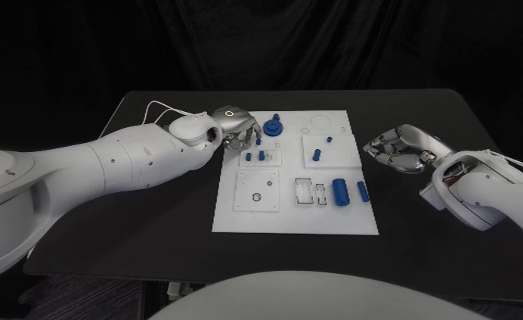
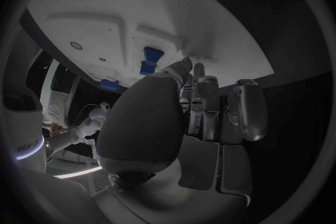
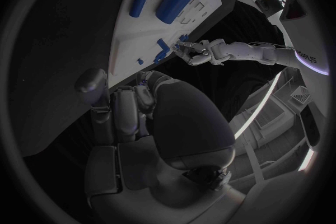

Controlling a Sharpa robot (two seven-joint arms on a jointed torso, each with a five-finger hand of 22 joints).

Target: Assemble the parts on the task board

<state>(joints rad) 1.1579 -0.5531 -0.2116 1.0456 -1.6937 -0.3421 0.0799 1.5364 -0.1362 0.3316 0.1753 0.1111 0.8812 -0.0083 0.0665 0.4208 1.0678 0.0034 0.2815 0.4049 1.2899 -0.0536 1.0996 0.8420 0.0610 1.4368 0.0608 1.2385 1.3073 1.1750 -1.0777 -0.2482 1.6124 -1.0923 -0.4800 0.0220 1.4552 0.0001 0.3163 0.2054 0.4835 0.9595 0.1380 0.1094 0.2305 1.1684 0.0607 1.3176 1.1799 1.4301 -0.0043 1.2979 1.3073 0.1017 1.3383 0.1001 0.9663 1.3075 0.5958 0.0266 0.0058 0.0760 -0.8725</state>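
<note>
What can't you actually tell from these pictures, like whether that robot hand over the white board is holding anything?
- Left robot hand: in the head view its fingers sit over the task board; its own bulk hides any pinched part.
- Left wrist view: the fingertips show beyond the thumb.
- Small blue parts near the fingers: too small to identify.
- Right robot hand: curled beside the board; what's inside can't be made out.

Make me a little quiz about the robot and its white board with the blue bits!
1. True or false: the right hand rests on the white board.
2. Which hand is over the board's far corner: A left, B right?
3. Fill in: the two blue rods lie near the board's ____ edge, as the head view shows it.

Key: 1 false, it is beside the board, holding nothing. 2 A, the left hand. 3 right.
</note>
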